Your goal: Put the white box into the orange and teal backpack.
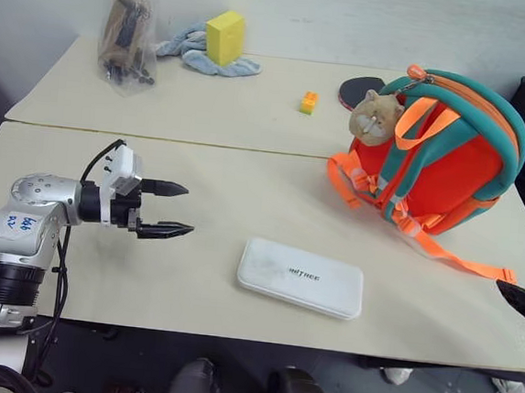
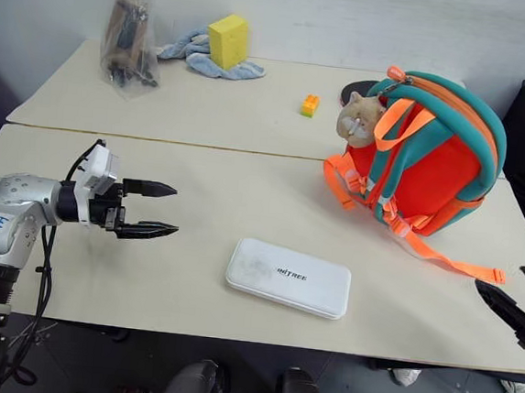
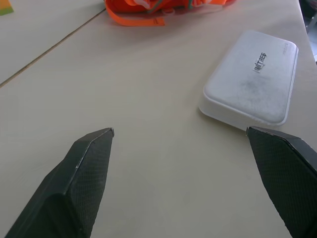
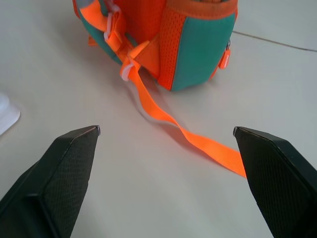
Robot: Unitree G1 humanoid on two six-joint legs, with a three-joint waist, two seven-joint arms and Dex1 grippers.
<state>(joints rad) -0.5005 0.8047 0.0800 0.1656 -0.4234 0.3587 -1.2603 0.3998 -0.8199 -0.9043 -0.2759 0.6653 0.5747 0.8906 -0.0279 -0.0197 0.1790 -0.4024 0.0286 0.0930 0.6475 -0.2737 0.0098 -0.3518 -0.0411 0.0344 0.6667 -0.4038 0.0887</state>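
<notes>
Both our grippers stand apart and empty; the white box lies flat on the table.

Our left gripper (image 1: 177, 210) hovers with fingers spread, left of the white box (image 1: 300, 278), whose dark lettering reads roughly "UNITREE". Our right gripper (image 2: 516, 301) is spread too, near the table's right edge. The orange and teal backpack (image 1: 441, 157) stands upright behind the box, apart from it.
</notes>
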